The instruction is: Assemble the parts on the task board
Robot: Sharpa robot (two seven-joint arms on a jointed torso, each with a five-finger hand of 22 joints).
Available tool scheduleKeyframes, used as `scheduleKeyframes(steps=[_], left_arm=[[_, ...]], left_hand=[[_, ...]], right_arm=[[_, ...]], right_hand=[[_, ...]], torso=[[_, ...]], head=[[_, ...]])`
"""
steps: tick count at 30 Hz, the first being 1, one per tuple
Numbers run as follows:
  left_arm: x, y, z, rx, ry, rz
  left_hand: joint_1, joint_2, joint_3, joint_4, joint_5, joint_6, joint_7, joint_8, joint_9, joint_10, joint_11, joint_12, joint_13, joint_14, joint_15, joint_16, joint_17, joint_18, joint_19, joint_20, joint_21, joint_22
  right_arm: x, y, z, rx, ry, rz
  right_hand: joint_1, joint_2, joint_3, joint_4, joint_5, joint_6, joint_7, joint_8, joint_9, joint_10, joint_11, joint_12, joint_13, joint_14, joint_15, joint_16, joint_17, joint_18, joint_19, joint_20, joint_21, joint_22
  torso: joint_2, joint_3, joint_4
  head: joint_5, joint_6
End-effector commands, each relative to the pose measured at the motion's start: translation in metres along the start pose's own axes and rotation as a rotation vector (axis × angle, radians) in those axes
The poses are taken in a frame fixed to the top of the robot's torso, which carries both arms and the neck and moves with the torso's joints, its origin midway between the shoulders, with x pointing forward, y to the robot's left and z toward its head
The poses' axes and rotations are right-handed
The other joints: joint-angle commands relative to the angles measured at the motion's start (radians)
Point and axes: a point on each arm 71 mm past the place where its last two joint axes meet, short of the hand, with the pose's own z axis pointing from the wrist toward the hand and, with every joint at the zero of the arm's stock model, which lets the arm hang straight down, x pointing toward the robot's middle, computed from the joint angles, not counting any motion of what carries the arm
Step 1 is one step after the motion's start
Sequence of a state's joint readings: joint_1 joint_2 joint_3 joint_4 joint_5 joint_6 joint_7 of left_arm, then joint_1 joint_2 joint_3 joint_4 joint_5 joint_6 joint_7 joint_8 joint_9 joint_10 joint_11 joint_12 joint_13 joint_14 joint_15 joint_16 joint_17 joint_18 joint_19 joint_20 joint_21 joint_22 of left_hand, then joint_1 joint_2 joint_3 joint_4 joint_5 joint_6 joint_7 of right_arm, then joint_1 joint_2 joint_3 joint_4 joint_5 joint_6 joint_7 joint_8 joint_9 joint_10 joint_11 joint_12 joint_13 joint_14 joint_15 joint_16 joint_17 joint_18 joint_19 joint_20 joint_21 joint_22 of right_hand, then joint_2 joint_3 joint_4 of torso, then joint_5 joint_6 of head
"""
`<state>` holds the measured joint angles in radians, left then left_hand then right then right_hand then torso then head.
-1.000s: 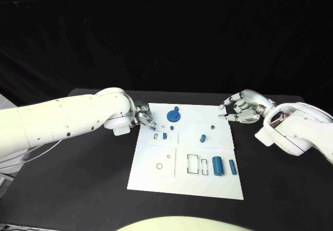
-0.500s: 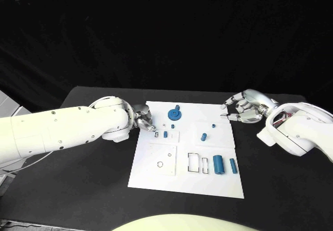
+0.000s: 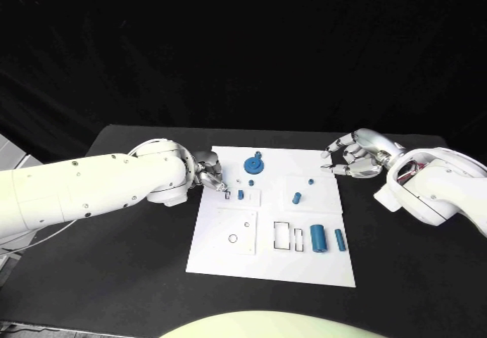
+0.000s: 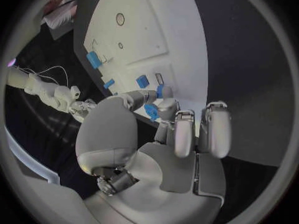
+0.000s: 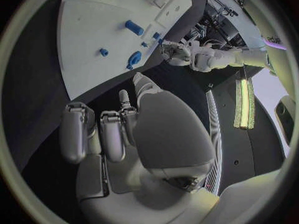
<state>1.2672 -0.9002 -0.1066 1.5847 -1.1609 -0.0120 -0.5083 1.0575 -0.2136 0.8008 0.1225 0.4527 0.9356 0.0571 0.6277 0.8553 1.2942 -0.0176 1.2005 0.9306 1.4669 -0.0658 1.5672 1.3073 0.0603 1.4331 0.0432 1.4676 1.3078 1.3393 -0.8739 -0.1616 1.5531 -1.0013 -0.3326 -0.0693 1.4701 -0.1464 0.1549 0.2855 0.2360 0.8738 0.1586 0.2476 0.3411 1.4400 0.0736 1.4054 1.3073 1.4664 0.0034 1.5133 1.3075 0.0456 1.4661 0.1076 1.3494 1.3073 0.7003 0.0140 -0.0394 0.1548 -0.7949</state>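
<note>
The left hand [image 3: 210, 174] pinches a small blue part [image 4: 151, 110] at the white task board's [image 3: 225, 253] left edge. The right hand [image 3: 351, 160], fingers curled on nothing, hovers beside the board's right edge.

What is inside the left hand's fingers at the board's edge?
The left hand pinches a small blue part at its fingertips, just over the task board. The fingers cover most of the part, so its shape cannot be told.

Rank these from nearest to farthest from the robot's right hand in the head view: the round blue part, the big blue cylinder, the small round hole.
From the right hand:
1. Big blue cylinder, near right of the board.
2. Round blue part, far end of the board.
3. Small round hole, near left.
</note>
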Motion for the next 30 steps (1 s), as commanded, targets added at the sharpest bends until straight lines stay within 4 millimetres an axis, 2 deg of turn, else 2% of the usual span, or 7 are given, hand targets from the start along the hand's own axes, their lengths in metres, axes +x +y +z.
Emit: scheduleKeyframes(steps=[1,8,30], left_arm=[[0.005,-0.0007,0.0006,0.016,0.089,-0.015],[0.0062,-0.0007,0.0031,0.014,0.129,-0.029],[0.0041,-0.005,0.008,0.026,0.104,-0.003]], left_hand=[[0.001,0.014,0.196,-0.19,0.002,0.005,0.0,0.002,0.0,0.005,-0.001,0.0,-0.001,0.103,-0.006,0.002,0.261,-0.012,0.004,-0.002,0.003,0.081],[0.001,0.014,0.197,-0.19,0.001,0.005,0.0,0.001,-0.001,0.003,-0.001,-0.002,-0.004,0.103,-0.007,0.002,0.26,-0.011,0.002,-0.002,0.001,0.078],[0.001,0.014,0.198,-0.19,-0.001,0.005,0.0,0.0,-0.002,0.003,-0.001,-0.004,-0.005,0.103,-0.007,0.002,0.26,-0.011,0.0,-0.002,0.001,0.076]], right_arm=[[0.0014,0.0005,0.0001,-0.007,0.014,-0.006],[0.002,0.001,0.0004,-0.008,0.015,-0.005],[0.0023,0.001,0.0003,-0.007,0.017,-0.005]], right_hand=[[-0.002,-0.005,0.007,-0.001,0.004,-0.005,-0.001,0.004,0.001,-0.005,-0.001,-0.003,0.122,0.073,-0.006,-0.004,0.138,0.007,0.0,-0.006,-0.006,0.12],[-0.002,-0.005,0.007,-0.001,0.004,-0.005,-0.001,0.004,0.001,-0.005,-0.001,-0.003,0.122,0.073,-0.006,-0.004,0.138,0.007,0.0,-0.006,-0.006,0.12],[-0.002,-0.005,0.007,-0.001,0.004,-0.005,-0.001,0.004,0.001,-0.005,-0.001,-0.003,0.122,0.073,-0.006,-0.004,0.138,0.007,0.0,-0.006,-0.006,0.12]], torso=[[-0.001,0.0007,0.0003],[-0.001,0.0002,0.0013],[-0.001,0.001,0.0012]], head=[[-0.002,-0.003],[-0.003,-0.006],[-0.004,-0.009]])
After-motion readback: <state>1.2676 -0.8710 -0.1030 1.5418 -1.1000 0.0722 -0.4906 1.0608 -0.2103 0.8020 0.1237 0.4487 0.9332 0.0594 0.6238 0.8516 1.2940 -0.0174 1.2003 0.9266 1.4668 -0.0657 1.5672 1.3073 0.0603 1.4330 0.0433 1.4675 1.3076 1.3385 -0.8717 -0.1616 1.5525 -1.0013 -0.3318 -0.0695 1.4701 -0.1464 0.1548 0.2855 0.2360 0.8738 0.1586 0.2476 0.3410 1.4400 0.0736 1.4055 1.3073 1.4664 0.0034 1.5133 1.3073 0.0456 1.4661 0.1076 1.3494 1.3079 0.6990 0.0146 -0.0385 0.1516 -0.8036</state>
